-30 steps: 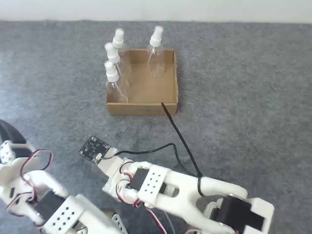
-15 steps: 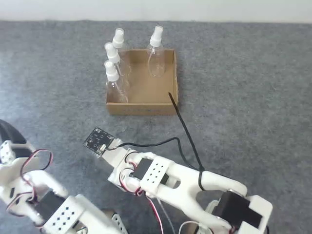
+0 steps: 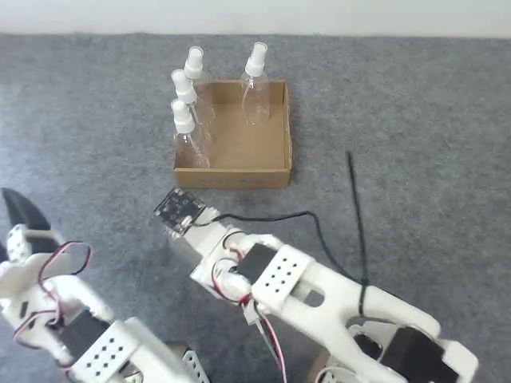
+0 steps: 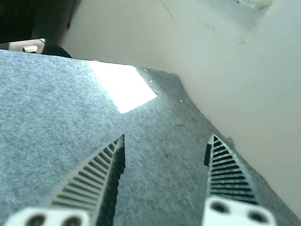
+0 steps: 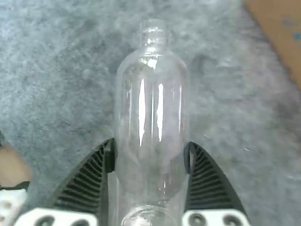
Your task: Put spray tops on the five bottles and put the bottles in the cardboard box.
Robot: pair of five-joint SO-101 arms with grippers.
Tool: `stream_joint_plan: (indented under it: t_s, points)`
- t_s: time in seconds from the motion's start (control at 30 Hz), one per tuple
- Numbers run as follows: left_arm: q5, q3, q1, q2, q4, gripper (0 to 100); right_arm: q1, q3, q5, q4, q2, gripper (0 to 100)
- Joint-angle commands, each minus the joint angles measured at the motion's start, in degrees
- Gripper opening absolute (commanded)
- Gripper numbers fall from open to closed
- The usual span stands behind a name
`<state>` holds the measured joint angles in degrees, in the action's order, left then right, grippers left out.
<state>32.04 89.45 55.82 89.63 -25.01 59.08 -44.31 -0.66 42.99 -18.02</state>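
Plainly, the right gripper (image 5: 150, 149) was clamped on a clear uncapped bottle (image 5: 151, 103). Its two ribbed fingers (image 5: 89, 183) pressed against the bottle's sides, and the open neck pointed away from the wrist over the grey carpet (image 5: 56, 70). A corner of the cardboard box (image 5: 277, 30) lay near the neck but apart from it. In the high view the right arm (image 3: 287, 279) extended toward the box's near wall. Inside the box, three spray-topped bottles (image 3: 185, 120) stood upright along the left wall, and a fourth spray-topped bottle (image 3: 255, 88) stood by the far right corner. The left gripper (image 4: 164, 146) stood open, with nothing between its fingers, above bare carpet beside a pale wall (image 4: 225, 56). A black cable (image 3: 357, 215) ran off the right arm.
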Motion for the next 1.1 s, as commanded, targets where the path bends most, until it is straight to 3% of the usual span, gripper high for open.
stream_joint_plan:
  t_s: [0.0,0.4,0.7,0.87,1.07]
  points:
    - [0.70,-0.66,-3.43,0.70,0.70,26,-2.95,3.34,1.85,2.51,-5.93,4.6]
    - [-5.89,0.48,-16.79,0.70,-0.44,26,-10.77,3.08,4.66,6.20,-12.88,4.6]
    - [-6.42,0.57,-17.32,0.70,-0.53,26,-11.03,3.34,5.63,12.88,-19.47,4.6]
    - [-6.42,0.66,-17.05,0.70,-0.53,26,-11.38,3.34,10.64,17.36,-22.73,4.4]
    - [-6.42,0.66,-16.97,0.70,-0.53,26,-19.74,3.08,11.52,25.45,-23.43,4.6]
